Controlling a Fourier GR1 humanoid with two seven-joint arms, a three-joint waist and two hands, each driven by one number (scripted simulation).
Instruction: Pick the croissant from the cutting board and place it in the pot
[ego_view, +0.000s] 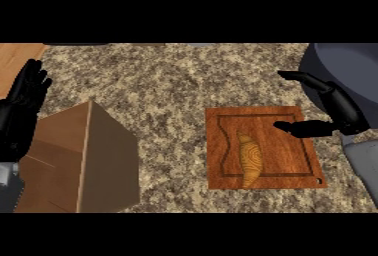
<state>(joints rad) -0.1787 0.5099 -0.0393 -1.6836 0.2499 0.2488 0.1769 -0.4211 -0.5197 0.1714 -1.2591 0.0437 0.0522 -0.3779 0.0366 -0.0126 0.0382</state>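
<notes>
croissant (249, 159): still lying on the cutting board (284, 150), long way up and down, a bit left of the board's middle, lower tip right down at the groove near the bottom edge. Nothing is touching it.
cutting board: reddish wood, flat on the counter (177, 85), right of centre. Its right half is bare, and there's a small hole in the lower right corner.
right hand (336, 107): up at the board's top right corner, fingers spread wide and holding nothing. One finger pokes out left over the board's upper right part, another points up-left over the counter. It's clear of the croissant, off to its upper right.
pot (353, 67): dark grey, upper right corner, cut off by the view's edge. Can't really see inside it from here. The right hand sits just in front of its wall.
left hand (22, 107): resting at the far left edge, fingers straight and up, holding nothing.
brown box (81, 160): big one at lower left, takes up that corner.
open room: wide stretch of speckled counter between the box and the board, plus all along the top.
writing: none I can read on anything.
</notes>
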